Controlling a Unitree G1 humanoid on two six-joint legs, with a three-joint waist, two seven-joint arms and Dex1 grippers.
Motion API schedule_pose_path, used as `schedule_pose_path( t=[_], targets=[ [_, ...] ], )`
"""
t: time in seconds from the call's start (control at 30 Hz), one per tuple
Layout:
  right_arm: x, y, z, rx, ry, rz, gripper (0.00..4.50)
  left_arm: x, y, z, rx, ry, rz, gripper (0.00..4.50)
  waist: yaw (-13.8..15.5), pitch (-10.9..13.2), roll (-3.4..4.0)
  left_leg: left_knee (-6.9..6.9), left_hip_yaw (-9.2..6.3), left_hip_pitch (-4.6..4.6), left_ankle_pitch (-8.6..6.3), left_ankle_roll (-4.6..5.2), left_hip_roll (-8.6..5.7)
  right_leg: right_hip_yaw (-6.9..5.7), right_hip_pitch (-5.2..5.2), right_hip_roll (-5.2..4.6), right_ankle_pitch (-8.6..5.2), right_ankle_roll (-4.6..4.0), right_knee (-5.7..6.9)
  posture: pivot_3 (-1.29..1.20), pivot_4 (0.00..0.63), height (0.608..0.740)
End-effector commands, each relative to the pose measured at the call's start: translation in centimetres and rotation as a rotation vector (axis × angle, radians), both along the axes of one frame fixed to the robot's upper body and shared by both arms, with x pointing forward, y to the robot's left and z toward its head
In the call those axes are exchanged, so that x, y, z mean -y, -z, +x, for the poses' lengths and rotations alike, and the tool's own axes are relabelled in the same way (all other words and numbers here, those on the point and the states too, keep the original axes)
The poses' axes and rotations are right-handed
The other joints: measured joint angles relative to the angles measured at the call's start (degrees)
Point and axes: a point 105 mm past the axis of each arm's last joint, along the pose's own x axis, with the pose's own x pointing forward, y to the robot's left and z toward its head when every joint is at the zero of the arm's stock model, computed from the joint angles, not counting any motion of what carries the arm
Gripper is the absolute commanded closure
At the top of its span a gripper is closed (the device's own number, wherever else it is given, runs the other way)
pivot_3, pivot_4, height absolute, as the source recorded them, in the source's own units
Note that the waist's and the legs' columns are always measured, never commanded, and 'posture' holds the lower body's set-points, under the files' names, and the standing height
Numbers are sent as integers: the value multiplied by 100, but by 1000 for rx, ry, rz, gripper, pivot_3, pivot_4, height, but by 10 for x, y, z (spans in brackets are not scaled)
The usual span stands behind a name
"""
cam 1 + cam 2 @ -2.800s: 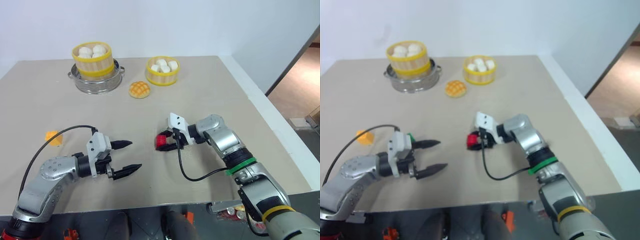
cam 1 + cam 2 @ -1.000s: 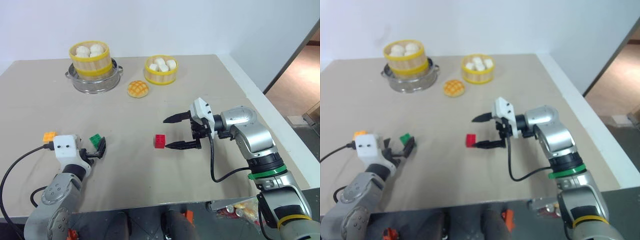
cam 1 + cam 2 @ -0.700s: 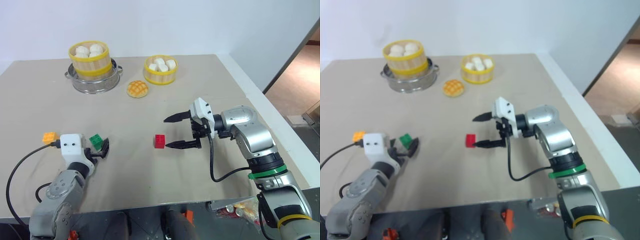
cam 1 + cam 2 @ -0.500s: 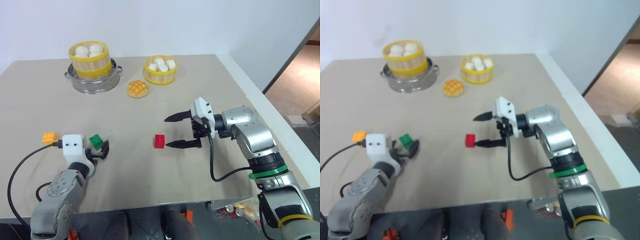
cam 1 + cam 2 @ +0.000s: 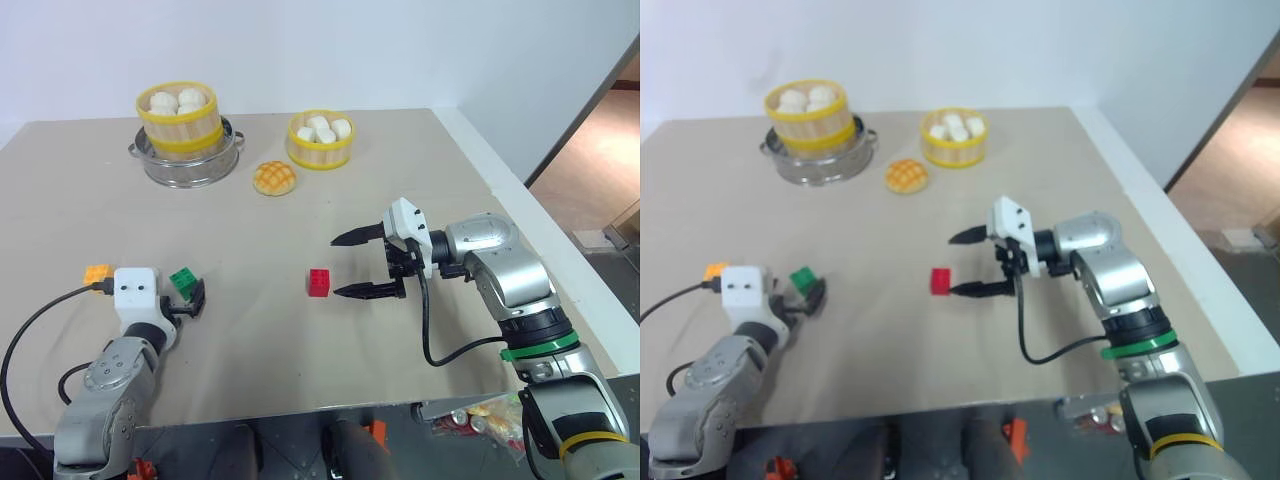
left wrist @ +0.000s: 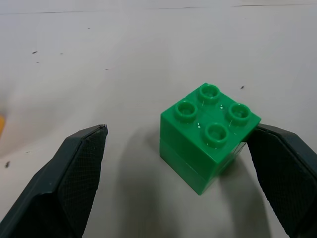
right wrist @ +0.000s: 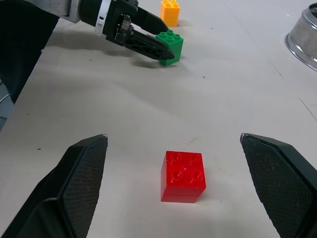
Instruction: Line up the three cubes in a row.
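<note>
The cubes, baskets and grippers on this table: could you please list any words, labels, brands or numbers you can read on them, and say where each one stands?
None: no readable text anywhere.
green cube, red cube, orange-yellow cube: plain studs, no lettering legible.
steamer baskets: no markings.
left gripper, right gripper: unmarked.

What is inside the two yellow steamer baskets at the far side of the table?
White buns fill both steamer baskets to the top. Anything under the buns is covered.

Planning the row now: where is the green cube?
Green cube sits on the table's left side, between the open left gripper fingers, just right of the orange cube.
</note>
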Motion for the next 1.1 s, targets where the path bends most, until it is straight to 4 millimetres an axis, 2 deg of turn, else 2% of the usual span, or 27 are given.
schedule_pose_path(
  t=[0.03,0.13,0.17,0.23,0.27,0.33,0.37,0.4,0.67,0.83,0.9,1.03,1.1],
  targets=[
    [-2,-7,-3,46,-21,1,39,-2,-10,-2,41,-14,9,0,0,0,0,0,0,0,0,0,0,0,0,0,0,0,0,0,150,740],
    [-3,-7,-4,48,-24,0,39,4,-11,0,51,9,5,0,0,0,0,0,1,-1,0,0,0,0,0,-1,0,0,0,0,150,740],
    [-3,-7,-3,48,-24,-1,0,5,-12,1,53,14,2,514,0,0,0,0,0,0,0,0,0,0,0,0,0,0,0,0,150,740],
    [-2,-6,-3,51,-24,-4,0,6,-11,2,51,17,-4,665,0,0,0,0,0,0,0,0,0,0,0,0,0,0,0,0,150,740],
    [-2,-6,-3,51,-23,-5,0,7,-11,2,52,20,-4,1237,0,0,0,0,0,0,0,0,0,0,0,0,0,0,0,0,150,740],
    [-2,-6,-3,52,-19,-5,0,8,-11,3,53,28,-2,1800,0,0,0,0,0,0,0,0,0,0,0,0,0,0,0,0,150,740],
    [-2,-6,-3,53,-18,-5,0,8,-11,4,53,29,-1,2233,0,0,0,0,0,-1,0,0,0,0,0,0,0,0,0,0,150,740],
    [-1,-6,-3,53,-17,-6,0,8,-12,4,53,34,4,2432,0,0,0,0,1,0,0,0,0,1,0,0,0,1,0,0,150,740],
    [0,-5,-3,52,-12,-11,0,3,-10,6,42,38,23,2466,0,0,0,0,0,0,0,0,0,1,0,0,2,3,0,0,150,740],
    [0,-6,-2,55,-13,-11,0,12,-11,7,43,133,16,2466,-1,0,0,0,0,0,0,0,0,0,0,0,0,0,0,0,150,740],
    [-1,-7,-2,55,-14,-8,0,17,-11,6,41,213,23,2466,-1,0,0,0,0,-1,0,0,-1,0,0,-1,0,0,0,0,150,740],
    [-2,-9,-3,44,-18,2,0,39,-19,3,61,527,90,2466,-2,1,-1,-1,1,-1,0,0,0,0,-3,0,-2,-3,0,0,150,740],
    [-2,-9,-2,44,-18,1,0,43,-23,3,69,653,116,2466,-1,1,0,-5,1,-1,0,0,0,-2,-7,0,-3,-7,0,0,150,740]
  ],
)
